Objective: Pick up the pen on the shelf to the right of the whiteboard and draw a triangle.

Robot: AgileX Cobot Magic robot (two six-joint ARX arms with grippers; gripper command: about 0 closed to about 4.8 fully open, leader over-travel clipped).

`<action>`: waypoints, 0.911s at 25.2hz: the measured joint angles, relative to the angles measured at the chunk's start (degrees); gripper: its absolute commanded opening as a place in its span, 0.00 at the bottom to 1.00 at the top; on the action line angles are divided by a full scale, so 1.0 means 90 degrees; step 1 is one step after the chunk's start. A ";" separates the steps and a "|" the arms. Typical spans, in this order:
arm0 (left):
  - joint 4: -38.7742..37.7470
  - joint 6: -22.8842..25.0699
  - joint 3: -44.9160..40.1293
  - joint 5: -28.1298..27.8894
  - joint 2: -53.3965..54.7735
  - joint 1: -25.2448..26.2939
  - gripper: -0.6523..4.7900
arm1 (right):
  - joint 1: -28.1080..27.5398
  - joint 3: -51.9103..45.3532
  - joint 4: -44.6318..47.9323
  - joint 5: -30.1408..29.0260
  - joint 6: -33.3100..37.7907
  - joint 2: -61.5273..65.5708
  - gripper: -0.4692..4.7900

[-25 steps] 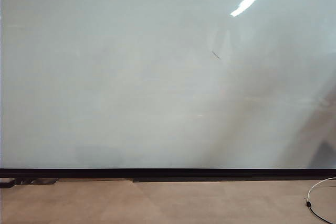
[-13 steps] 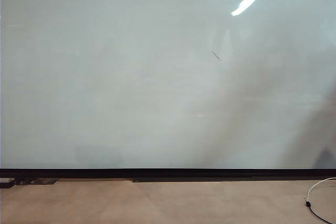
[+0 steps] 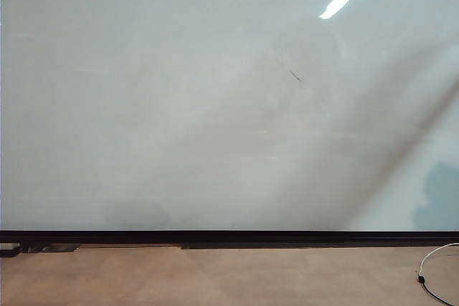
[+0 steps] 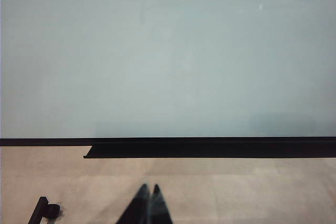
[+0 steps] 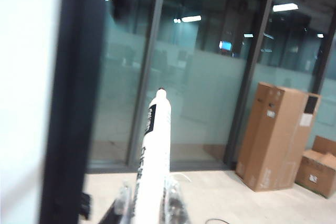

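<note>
The whiteboard (image 3: pixel 179 105) fills the exterior view, with a black strip (image 3: pixel 229 236) along its lower edge; neither arm shows there. In the right wrist view my right gripper (image 5: pixel 149 196) is shut on the pen (image 5: pixel 156 129), a white barrel with a black label band. The pen points away from the camera, beside the board's dark edge (image 5: pixel 73 103). My left gripper (image 4: pixel 148 188) is shut and empty, low over the floor in front of the board (image 4: pixel 168 51). No triangle is in view, only a tiny slanted scratch mark (image 3: pixel 295 75). The shelf is out of view.
A thin white cable (image 3: pixel 430 270) lies on the floor at the lower right. Past the board's right edge stand a glass partition (image 5: pixel 205 93) and cardboard boxes (image 5: pixel 275 135). A small black bracket (image 4: pixel 44 209) sits on the floor near the left gripper.
In the exterior view a broad diagonal shadow has spread across the board's right half, and the dark patch at the lower right has become paler. The left arm's side looks unchanged.
</note>
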 measured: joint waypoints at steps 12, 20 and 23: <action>0.0000 0.0000 0.0000 0.0000 0.0000 0.0000 0.11 | 0.3147 -0.0019 -0.2997 0.0068 0.0092 -0.2475 0.08; -0.0002 0.0000 -0.0002 0.0000 0.0000 0.0000 0.11 | 0.5088 0.0005 -0.1501 0.0168 0.0092 -0.0644 0.08; -0.0002 0.0000 0.0000 0.0000 0.0000 0.0000 0.11 | 0.5542 0.0284 -0.0442 -0.0170 0.0092 0.0493 0.08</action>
